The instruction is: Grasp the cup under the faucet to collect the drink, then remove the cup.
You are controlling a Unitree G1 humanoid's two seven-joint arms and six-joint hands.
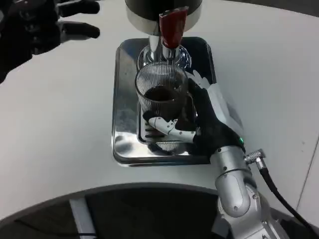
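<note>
1. Fingers of the right hand wrap around the cup, white and black tips curling across its lower front while the palm presses its right side; the grip is still closing on the glass.
2. Upright, the ribbed clear cup stands on the metal tray, its long axis vertical and its open mouth facing up, with dark drink inside.
3. Directly behind and above the cup's rim hangs the faucet with its red lever, on the dispenser whose chrome base sits at the tray's far end.
4. At the upper left, the left hand hovers over the white tabletop, dark in shadow, fingers spread and holding nothing, well apart from the tray.
</note>
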